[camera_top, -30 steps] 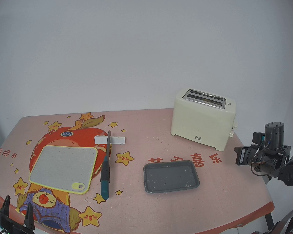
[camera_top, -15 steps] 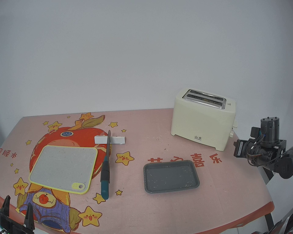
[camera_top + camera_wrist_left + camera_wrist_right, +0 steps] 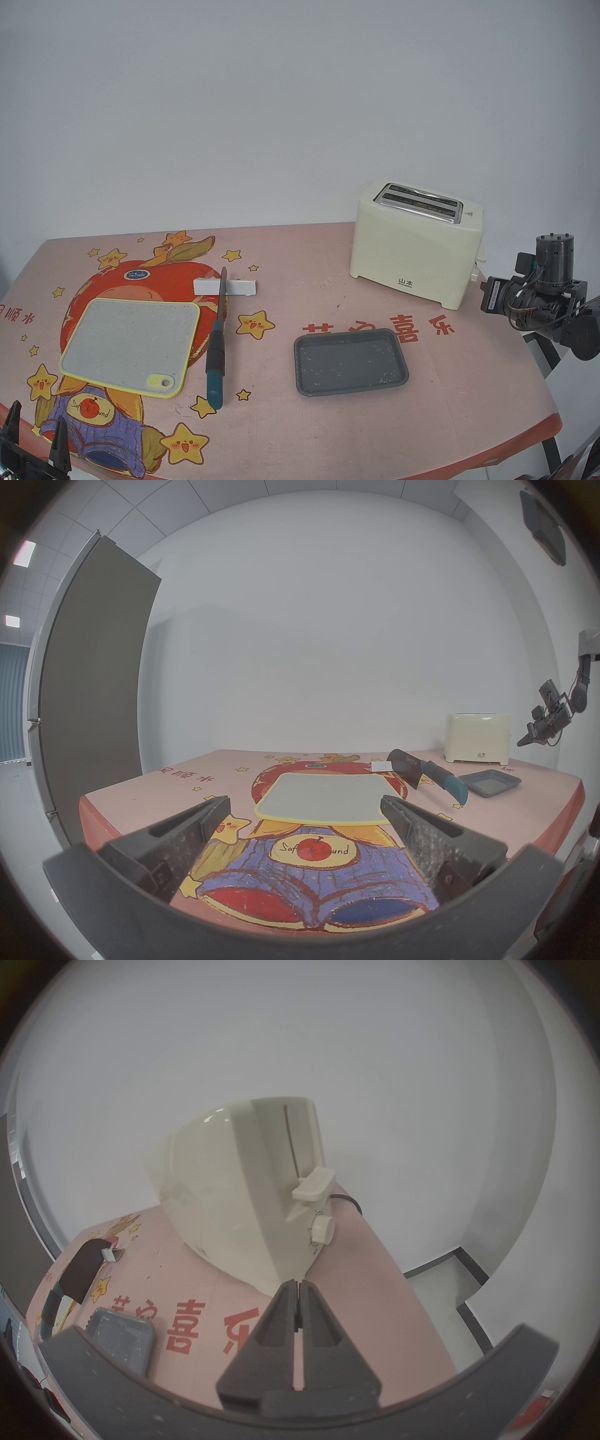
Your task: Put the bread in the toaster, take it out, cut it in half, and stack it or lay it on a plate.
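Cream toaster (image 3: 415,250), slot contents unclear

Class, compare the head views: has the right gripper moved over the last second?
Yes. The right gripper has moved slightly on the level beside the toaster, its fingers shut.

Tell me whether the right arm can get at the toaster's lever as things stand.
Probably yes. The right gripper, fingers shut, sits off the lever end of the toaster, with nothing between it and the lever.
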Robot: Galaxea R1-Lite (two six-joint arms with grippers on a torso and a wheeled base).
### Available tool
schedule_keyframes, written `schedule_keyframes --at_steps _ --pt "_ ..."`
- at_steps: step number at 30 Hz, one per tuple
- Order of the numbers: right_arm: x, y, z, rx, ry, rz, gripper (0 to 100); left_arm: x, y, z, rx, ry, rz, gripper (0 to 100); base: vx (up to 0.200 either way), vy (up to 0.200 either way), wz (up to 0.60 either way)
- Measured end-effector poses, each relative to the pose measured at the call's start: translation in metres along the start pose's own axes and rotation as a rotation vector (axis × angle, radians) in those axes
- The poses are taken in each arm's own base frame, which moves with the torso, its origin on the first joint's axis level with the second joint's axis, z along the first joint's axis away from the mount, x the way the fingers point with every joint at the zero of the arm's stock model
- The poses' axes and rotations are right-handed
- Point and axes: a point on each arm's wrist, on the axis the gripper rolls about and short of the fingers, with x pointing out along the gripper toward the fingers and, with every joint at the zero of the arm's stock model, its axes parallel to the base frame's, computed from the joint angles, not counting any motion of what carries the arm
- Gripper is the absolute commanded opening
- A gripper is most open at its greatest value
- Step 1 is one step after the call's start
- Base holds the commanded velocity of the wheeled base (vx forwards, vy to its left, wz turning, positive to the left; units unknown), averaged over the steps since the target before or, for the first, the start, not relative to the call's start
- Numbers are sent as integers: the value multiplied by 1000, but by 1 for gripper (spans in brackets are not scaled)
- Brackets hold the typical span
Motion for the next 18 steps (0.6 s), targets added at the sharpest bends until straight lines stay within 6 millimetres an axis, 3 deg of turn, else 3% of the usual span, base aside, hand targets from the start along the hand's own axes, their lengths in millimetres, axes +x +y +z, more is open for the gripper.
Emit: schedule_keyframes --at_steps 18 --pt "25 -5 -1 62 -52 -12 0 0 0 0 0 0 0 100 0 0 0"
